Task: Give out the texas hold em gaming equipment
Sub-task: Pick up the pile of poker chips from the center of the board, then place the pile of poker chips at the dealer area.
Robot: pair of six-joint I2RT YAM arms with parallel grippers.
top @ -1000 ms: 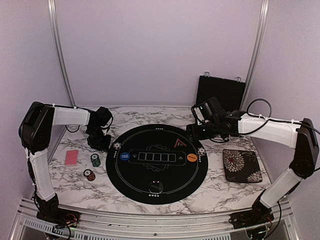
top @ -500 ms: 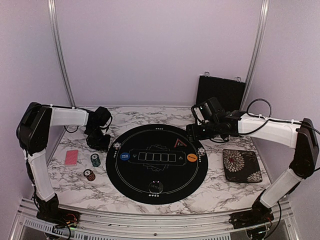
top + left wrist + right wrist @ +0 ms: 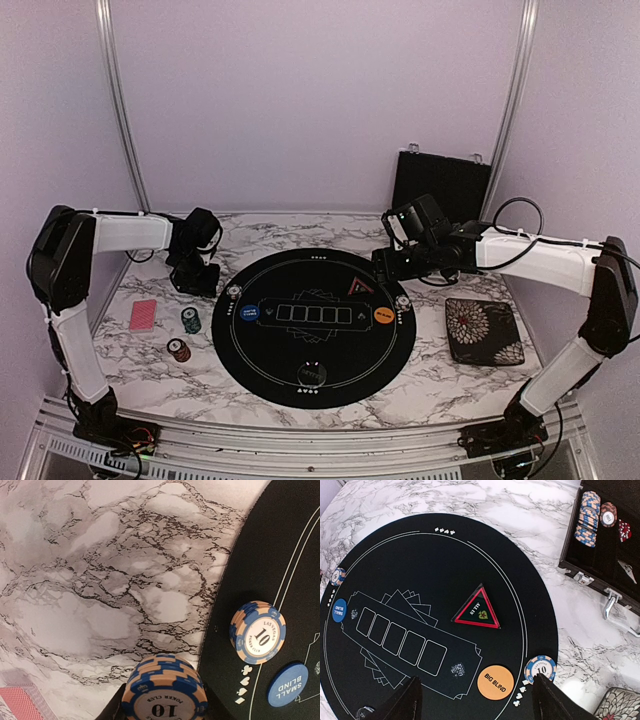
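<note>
My left gripper (image 3: 162, 706) is shut on a stack of blue-and-tan poker chips (image 3: 164, 686) over the marble, just left of the round black mat (image 3: 313, 345). On the mat's left edge sit another blue chip stack (image 3: 258, 632) and the blue small blind button (image 3: 287, 685). My right gripper (image 3: 477, 700) hangs open above the mat's right side, nothing between its fingers. Below it lie the orange big blind button (image 3: 495, 682), a blue chip stack (image 3: 540, 668) and the red-edged all-in triangle (image 3: 477, 611). Red-backed cards (image 3: 143, 315), a green chip stack (image 3: 190, 320) and a red chip stack (image 3: 179, 350) sit on the left.
The black chip case (image 3: 607, 540) stands open at the back right with chips inside. A floral black pad (image 3: 481, 330) lies right of the mat. A black round button (image 3: 312, 373) sits at the mat's near edge. Walls close in on both sides.
My left gripper, still holding the blue chips, has shifted a little toward the back of the table, away from the mat's edge. The right arm has not moved.
</note>
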